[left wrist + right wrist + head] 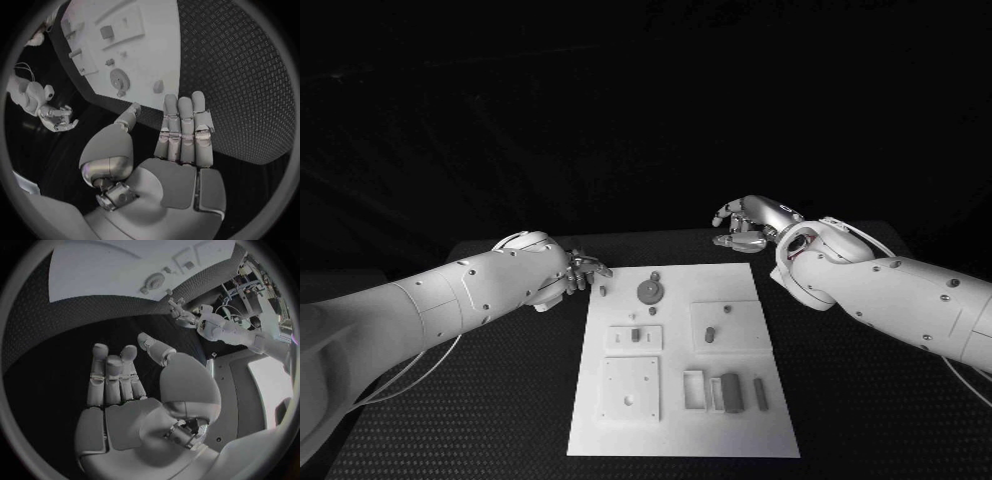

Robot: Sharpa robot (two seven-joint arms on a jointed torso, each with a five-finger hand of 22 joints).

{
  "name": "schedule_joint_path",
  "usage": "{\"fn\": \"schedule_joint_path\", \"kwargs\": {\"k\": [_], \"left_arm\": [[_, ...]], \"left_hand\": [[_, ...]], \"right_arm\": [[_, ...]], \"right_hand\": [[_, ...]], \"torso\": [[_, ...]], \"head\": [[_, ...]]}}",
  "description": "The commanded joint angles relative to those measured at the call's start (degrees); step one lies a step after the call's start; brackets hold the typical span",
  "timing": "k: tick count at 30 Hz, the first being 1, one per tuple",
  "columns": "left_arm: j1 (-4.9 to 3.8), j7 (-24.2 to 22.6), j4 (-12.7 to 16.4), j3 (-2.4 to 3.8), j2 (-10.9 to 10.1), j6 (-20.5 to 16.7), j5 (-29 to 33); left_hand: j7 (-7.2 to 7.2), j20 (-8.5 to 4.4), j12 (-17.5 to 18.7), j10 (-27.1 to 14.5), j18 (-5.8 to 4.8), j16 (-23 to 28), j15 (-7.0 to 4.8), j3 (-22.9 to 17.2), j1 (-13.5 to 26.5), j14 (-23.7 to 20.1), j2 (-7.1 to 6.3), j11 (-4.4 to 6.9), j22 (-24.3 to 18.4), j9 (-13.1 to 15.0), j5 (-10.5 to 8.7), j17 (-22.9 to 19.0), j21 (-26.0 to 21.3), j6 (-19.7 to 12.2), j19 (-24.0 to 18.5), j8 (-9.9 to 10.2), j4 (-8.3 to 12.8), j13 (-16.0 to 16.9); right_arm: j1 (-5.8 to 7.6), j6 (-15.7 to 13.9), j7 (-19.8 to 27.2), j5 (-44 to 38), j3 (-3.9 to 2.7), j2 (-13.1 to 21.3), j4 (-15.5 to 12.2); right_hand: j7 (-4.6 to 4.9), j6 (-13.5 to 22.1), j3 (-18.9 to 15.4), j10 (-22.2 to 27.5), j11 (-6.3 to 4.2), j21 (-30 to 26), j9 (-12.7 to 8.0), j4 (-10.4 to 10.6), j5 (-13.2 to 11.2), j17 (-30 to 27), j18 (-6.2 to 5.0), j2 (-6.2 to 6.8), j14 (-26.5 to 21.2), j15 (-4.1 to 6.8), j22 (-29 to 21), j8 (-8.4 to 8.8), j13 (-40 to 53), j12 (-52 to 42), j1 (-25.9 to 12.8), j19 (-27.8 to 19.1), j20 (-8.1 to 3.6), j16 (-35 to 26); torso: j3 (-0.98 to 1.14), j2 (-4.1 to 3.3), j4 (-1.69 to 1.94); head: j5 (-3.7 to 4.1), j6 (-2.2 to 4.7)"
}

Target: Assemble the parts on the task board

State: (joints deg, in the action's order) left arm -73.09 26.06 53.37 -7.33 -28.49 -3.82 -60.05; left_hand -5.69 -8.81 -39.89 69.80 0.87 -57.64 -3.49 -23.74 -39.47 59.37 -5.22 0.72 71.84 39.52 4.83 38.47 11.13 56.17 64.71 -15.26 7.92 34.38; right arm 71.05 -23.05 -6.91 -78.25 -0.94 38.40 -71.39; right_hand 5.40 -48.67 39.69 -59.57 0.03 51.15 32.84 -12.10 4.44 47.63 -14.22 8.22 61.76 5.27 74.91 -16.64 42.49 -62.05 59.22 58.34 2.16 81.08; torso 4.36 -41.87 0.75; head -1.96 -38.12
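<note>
We see a white board (678, 440) lying on a black table (877, 400), whose surface carries a fine raised diamond pattern. On the board sit small grey parts: a round grey disc (649, 291) and a darker grey block (731, 392). Our left hand (577, 272) and right hand (747, 222) are silver with darker grey pads, on white arms (444, 300).
</note>
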Motion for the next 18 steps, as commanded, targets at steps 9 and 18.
{"fn": "schedule_joint_path", "kwargs": {"k": [9,18], "left_arm": [[0.88,-0.77,-3.01,-0.06,1.88,2.61,-0.39],[0.88,-1.26,-4.17,-0.13,2.24,3.5,-0.1]], "left_hand": [[-0.01,-0.03,-0.52,-0.59,0.03,-0.67,0.24,-0.02,-1.0,-0.57,1.85,-0.07,0.42,-0.22,-0.19,-0.27,-0.39,-0.34,0.09,-0.09,1.27,0.17],[0.01,-0.02,-0.7,-0.63,0.01,-0.87,0.25,0.12,-1.24,-0.59,2.5,-0.05,0.59,-0.28,-0.06,-0.39,-0.46,-0.26,0.14,-0.21,1.86,0.21]], "right_arm": [[-0.01,0.36,0.59,-0.04,-0.03,-0.04,-0.25],[-0.01,0.33,0.59,-0.05,-0.03,-0.07,-0.3]], "right_hand": [[1.57,-7.12,-0.04,5.11,0.74,-0.28,0.01,0.14,0.1,-0.07,-0.78,0.51,-0.51,-0.03,0.9,0.23,-0.11,0.13,0.15,-0.36,-0.04,-0.29],[1.57,-7.13,-0.04,5.11,0.74,-0.28,0.03,0.16,0.1,-0.07,-0.78,0.5,-0.52,-0.04,0.91,0.23,-0.13,0.12,0.17,-0.36,-0.04,-0.28]], "torso": [[-0.06,0.01,0.03],[-0.08,0.1,0.1]], "head": [[0.18,-0.11],[0.2,-0.15]]}}
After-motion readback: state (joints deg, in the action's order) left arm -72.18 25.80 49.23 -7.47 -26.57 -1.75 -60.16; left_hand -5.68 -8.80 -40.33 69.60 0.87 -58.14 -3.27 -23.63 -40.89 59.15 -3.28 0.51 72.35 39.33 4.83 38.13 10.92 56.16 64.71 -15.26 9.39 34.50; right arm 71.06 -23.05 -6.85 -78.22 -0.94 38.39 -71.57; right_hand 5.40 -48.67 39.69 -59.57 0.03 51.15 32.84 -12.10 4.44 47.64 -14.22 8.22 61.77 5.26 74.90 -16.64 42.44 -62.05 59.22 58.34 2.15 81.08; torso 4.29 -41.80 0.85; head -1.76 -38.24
